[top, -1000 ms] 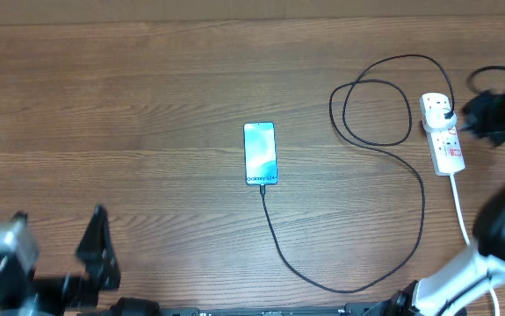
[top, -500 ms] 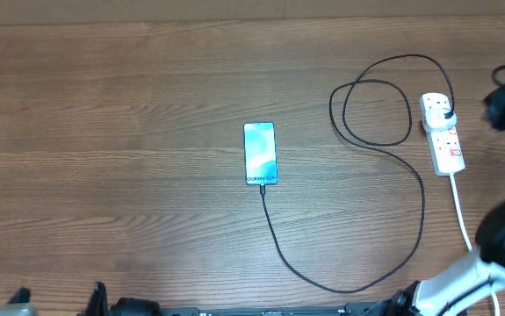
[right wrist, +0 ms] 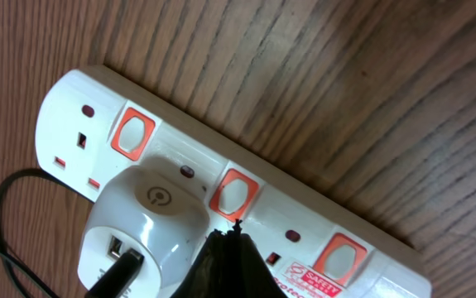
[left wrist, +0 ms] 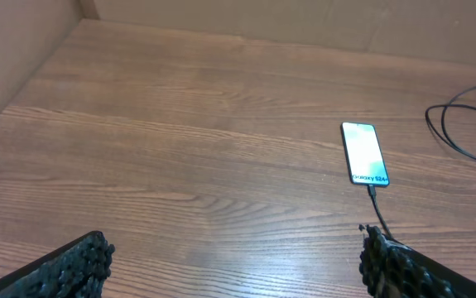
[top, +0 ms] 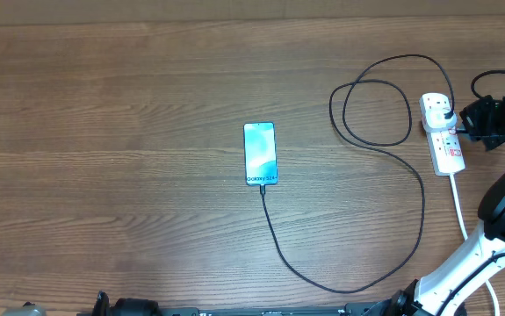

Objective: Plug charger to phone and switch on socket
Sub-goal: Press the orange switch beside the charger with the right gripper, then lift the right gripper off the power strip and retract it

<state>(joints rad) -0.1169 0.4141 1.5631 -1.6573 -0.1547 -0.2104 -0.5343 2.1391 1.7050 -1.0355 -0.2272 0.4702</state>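
Black charger (top: 424,206) runs from lit phone (top: 260,154) mid-table to white socket (top: 450,154).

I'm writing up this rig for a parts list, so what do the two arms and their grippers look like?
The right arm has white tubular links with bulky black joints and a thin black cable looping by its wrist. The right gripper is black, tapering to a point. The left gripper has black fingers with knobbly, textured pads.

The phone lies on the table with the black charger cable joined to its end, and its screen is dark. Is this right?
Only the last part is wrong: the overhead view shows the phone lit bright cyan-blue, not dark. It does lie on the table with the black charger cable joined to its end.
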